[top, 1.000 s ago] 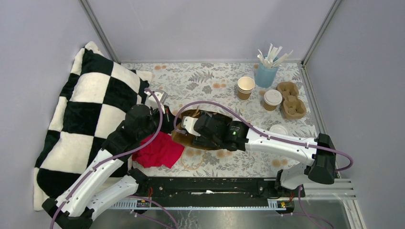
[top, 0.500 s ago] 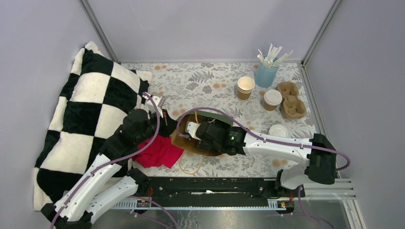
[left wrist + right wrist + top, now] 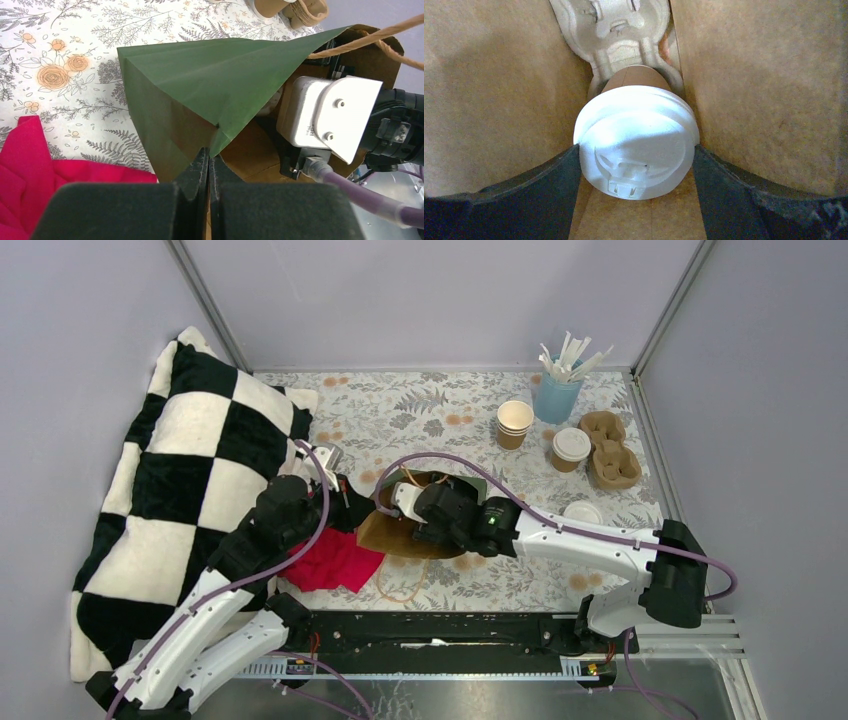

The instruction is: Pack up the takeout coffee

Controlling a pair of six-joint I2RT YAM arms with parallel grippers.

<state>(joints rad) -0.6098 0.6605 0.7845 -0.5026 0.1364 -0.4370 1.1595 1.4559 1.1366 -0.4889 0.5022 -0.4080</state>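
- Left gripper (image 3: 207, 159): jaws pressed together, pinching the mouth edge of the green bag (image 3: 200, 75), which stands upright.
- Right gripper (image 3: 636, 152): reaches inside the bag, fingers spread wide, one on each side of a lidded cup (image 3: 636, 135); they seem to touch the lid.
- The cup is deep in the bag, against a pulp carrier (image 3: 616, 25).
- On the table (image 3: 440, 410), far right: a second cup (image 3: 571, 448), lidded, upright.

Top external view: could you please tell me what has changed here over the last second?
The left gripper drew back slightly toward its base, staying shut on the green paper bag's rim, and the bag's mouth opened up more. The right gripper, holding a white-lidded kraft-paper cup, shifted slightly inside the bag. The second lidded cup on the table and the red cloth stayed put.
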